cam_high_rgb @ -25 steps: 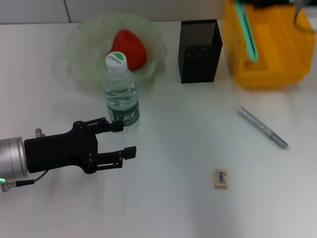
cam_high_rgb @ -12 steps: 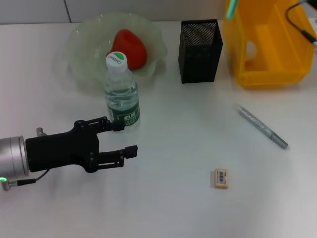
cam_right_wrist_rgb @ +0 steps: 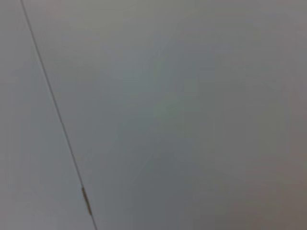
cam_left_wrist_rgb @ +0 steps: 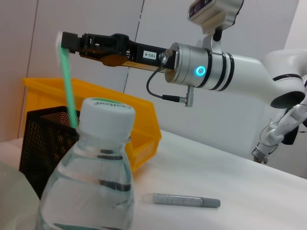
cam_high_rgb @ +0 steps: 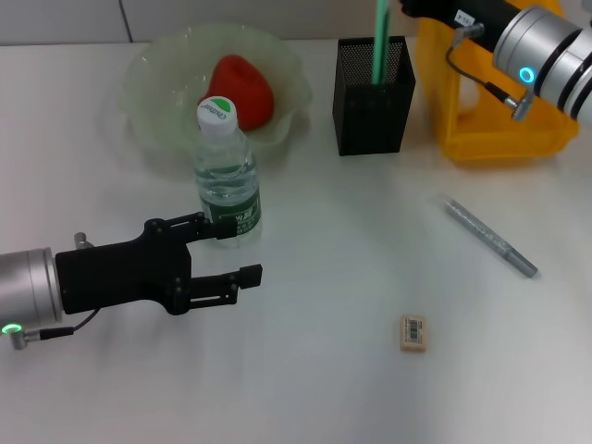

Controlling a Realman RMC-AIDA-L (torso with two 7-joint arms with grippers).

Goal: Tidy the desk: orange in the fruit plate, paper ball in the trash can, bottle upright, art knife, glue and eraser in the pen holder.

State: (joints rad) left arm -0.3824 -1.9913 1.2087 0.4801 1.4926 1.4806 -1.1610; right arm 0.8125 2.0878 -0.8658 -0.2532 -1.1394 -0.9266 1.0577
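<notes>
The right hand (cam_left_wrist_rgb: 67, 40) is raised above the black mesh pen holder (cam_high_rgb: 373, 94) at the far side of the white table (cam_high_rgb: 324, 305), clamped on the top end of a slim green art knife (cam_high_rgb: 379, 42) that hangs upright with its lower end inside the holder. Just beside the holder stands a yellow bin (cam_high_rgb: 499, 102). The left hand (cam_high_rgb: 236, 254) hovers low over the table with its fingers spread wide and holding nothing, one fingertip close beside the base of the upright water bottle (cam_high_rgb: 226, 176). Behind the bottle, the pale green fruit plate (cam_high_rgb: 157, 83) holds a reddish-orange fruit (cam_high_rgb: 242, 85). A grey glue stick (cam_high_rgb: 490, 239) lies flat on the table, well apart from the holder, and a small eraser (cam_high_rgb: 413, 333) lies nearer the front edge.
</notes>
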